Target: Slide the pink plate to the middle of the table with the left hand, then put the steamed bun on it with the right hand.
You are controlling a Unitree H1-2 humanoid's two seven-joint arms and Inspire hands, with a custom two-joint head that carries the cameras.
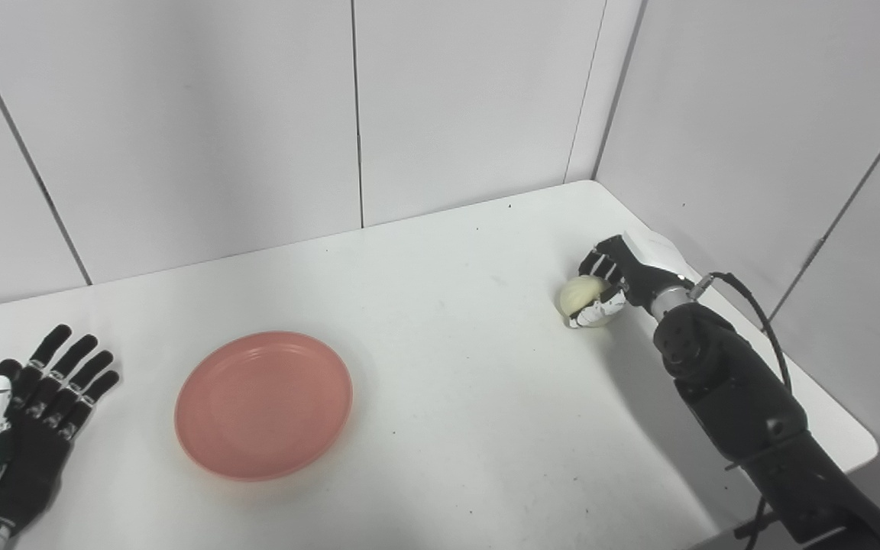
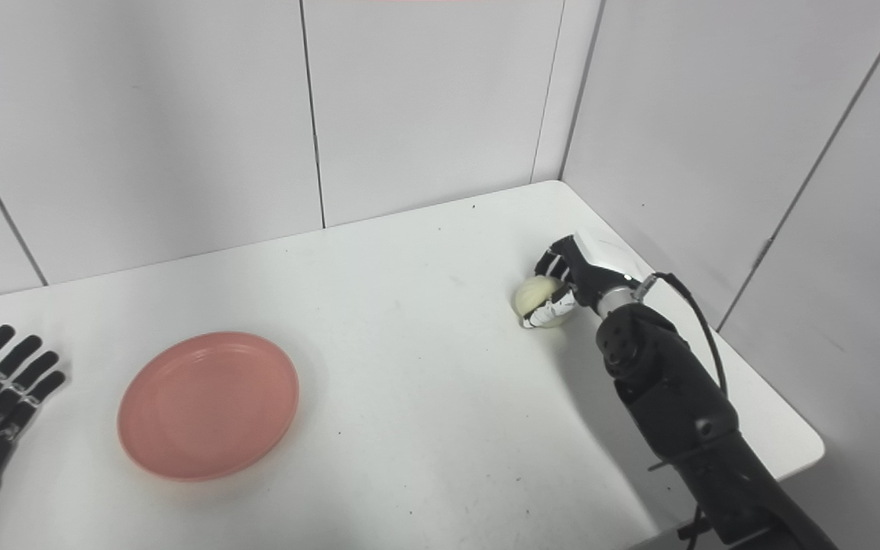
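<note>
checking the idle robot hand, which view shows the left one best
The left eye view: the whole left robot hand shows, fingers spread, apart from the plate. The right eye view cuts it off at the picture's edge.

The plate (image 1: 263,405) lies on the table (image 1: 440,397) at about nine o'clock from the table's middle. The left hand (image 1: 16,428) lies at nine o'clock of the plate — well apart from it, near the table's left edge. The steamed bun (image 1: 582,299) sits at two o'clock of the plate — far across the table, with the right hand (image 1: 609,286) touching it at the bun's three o'clock side.
</note>
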